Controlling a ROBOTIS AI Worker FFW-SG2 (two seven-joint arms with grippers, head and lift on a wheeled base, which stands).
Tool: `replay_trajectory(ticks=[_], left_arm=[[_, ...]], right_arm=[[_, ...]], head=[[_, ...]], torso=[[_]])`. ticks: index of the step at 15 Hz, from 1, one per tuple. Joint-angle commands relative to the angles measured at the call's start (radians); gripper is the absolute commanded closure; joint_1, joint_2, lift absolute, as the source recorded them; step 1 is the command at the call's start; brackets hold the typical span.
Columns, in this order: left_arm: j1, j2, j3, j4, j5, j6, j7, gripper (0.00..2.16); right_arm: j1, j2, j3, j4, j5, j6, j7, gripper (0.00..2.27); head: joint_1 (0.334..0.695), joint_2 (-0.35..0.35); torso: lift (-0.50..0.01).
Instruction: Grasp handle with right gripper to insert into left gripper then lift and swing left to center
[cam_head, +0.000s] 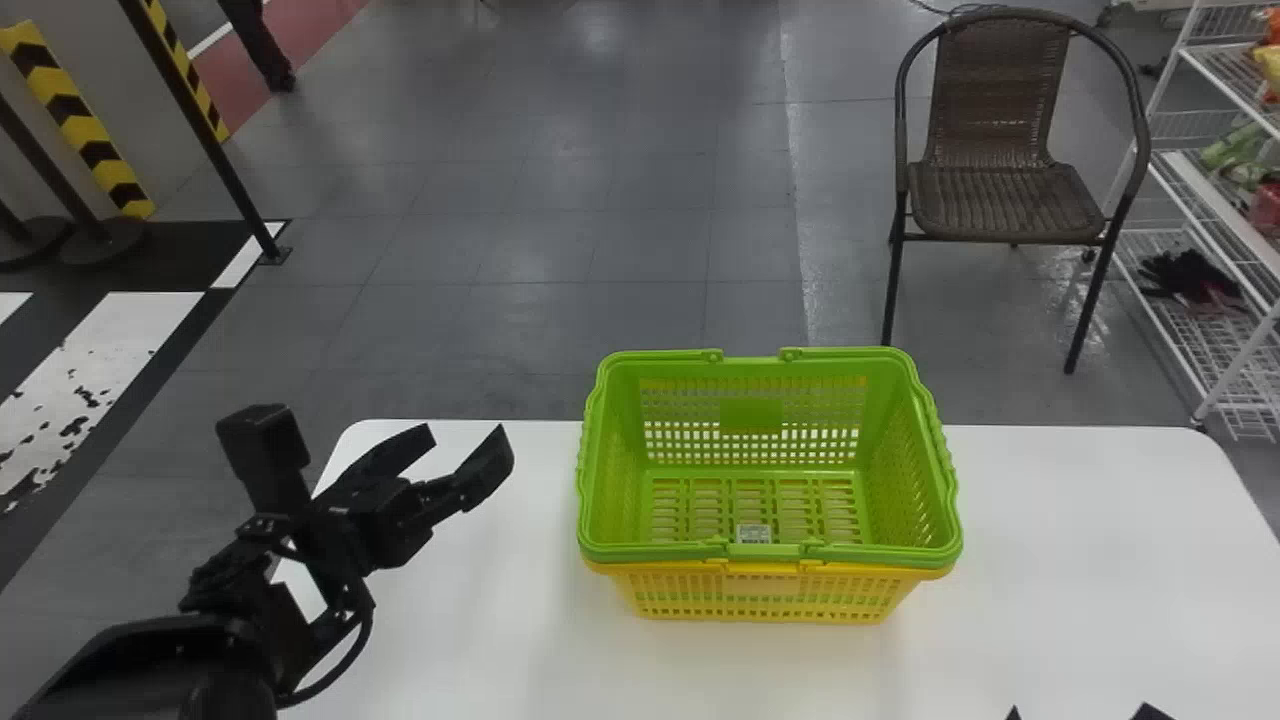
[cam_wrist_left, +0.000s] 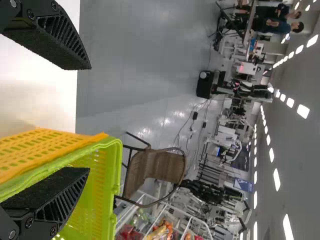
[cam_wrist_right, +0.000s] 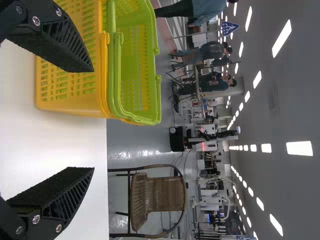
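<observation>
A green basket (cam_head: 765, 555) is nested in a yellow basket (cam_head: 760, 595) on the white table; its handles lie folded along the rim. My left gripper (cam_head: 468, 450) is open, left of the baskets and apart from them. At the bottom edge, right of the baskets, the tips of my right gripper (cam_head: 1080, 714) show. The left wrist view has the green basket (cam_wrist_left: 107, 185) beyond the open left gripper (cam_wrist_left: 90, 119). From the right wrist, the green basket (cam_wrist_right: 132, 75) and yellow basket (cam_wrist_right: 65, 92) appear past the open right gripper (cam_wrist_right: 94, 120), which holds nothing.
The white table (cam_head: 1080, 560) extends on both sides of the baskets. Behind it stand a brown wicker chair (cam_head: 1005, 200) and, at the far right, a white wire shelf (cam_head: 1200, 200). Black posts (cam_head: 200, 130) and striped barriers (cam_head: 80, 120) are at the back left.
</observation>
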Motion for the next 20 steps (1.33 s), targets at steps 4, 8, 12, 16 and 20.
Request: replay_trajectory(ticks=[4,8,12,16,20], left_arm=[[-0.207,-0.01,-0.005,0.233,0.076,0.148,-0.1,0.1],[-0.297,-0.013,-0.022,0.38,0.119,0.175,-0.132,0.1],[-0.357,-0.014,-0.036,0.482,0.172,0.209,-0.169,0.12],[-0.38,-0.017,-0.045,0.506,0.185,0.289,-0.198,0.12],[-0.432,-0.014,-0.064,0.565,0.163,0.307,-0.229,0.12]], right_arm=[[0.016,0.002,0.0,-0.017,0.005,0.001,-0.009,0.12],[0.026,0.002,-0.008,-0.025,0.005,0.001,-0.011,0.12],[0.032,0.002,-0.011,-0.034,0.005,0.004,-0.011,0.12],[0.037,0.0,-0.014,-0.04,0.005,0.007,-0.009,0.12],[0.045,0.0,-0.018,-0.048,0.005,0.01,-0.009,0.12]], head=[[0.695,0.116],[0.695,0.084],[0.695,0.062],[0.695,0.035],[0.695,0.005]], torso=[[0.0],[0.0],[0.0],[0.0],[0.0]])
